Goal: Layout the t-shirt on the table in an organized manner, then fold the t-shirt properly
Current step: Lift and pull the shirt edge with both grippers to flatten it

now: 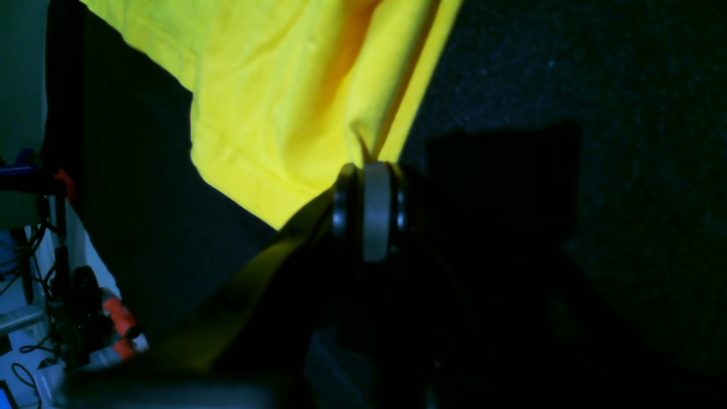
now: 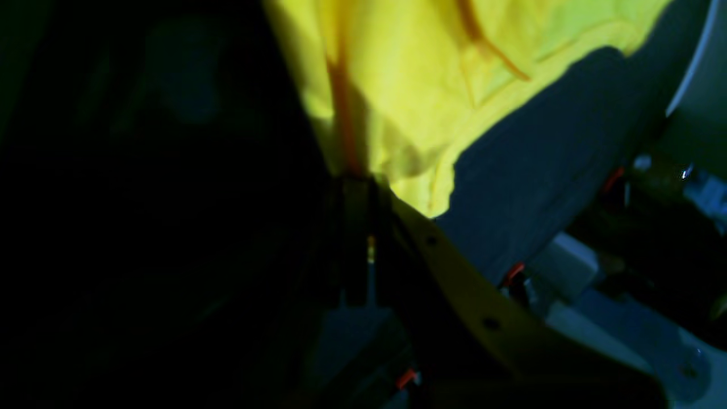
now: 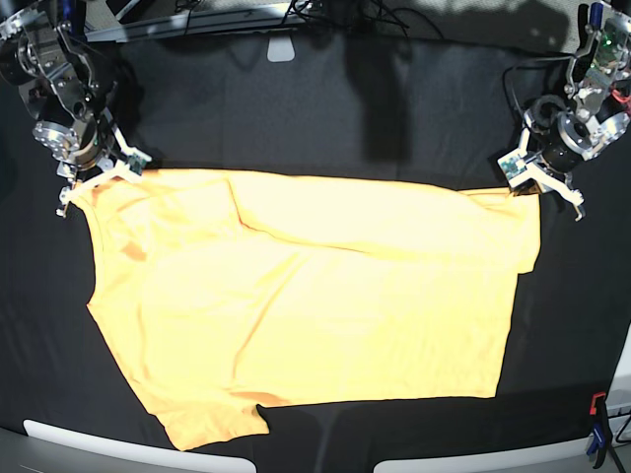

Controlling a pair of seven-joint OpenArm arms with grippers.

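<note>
- The pale yellow-orange cotton t-shirt lay spread across the middle of the matte black cloth table, one layer folded diagonally over.
- The left gripper, upper right in the base view, pinched a corner.
- The right gripper, upper left, was clamped on the opposite corner, probably to pull the edge taut.

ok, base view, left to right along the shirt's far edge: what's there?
right gripper, shut on the shirt's corner → t-shirt, spread over the table → left gripper, shut on the opposite corner → red-and-black clamp, nearer, at the table's edge.
</note>
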